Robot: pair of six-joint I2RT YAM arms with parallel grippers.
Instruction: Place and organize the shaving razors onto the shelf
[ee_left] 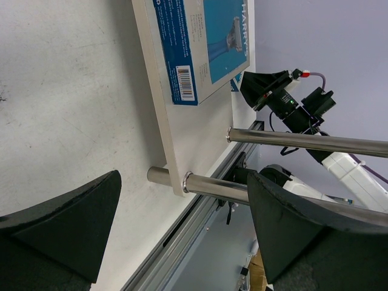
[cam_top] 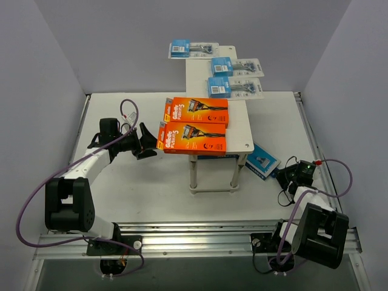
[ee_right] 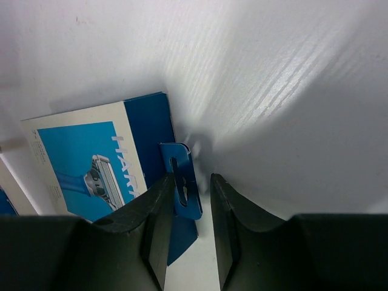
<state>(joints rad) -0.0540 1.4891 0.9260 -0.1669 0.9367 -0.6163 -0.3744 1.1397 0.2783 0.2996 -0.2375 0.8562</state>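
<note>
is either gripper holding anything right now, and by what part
Nothing is gripped yet. The right gripper straddles the blue hang tab of the blue-and-white box, with a gap on one side; the left gripper is open and empty.

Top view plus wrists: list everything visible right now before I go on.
shelf: one, pale top, table centre.
blister packs: three, blue cards, shelf top's far end.
orange boxes: two, orange, shelf top's near end.
blue-and-white boxes: two; one on the table right of the shelf, one on the lower tier.
table: one, white, under everything.
left gripper: one, black, open, empty, left of shelf.
right gripper: one, black, fingers flanking the table box's hang tab.
</note>
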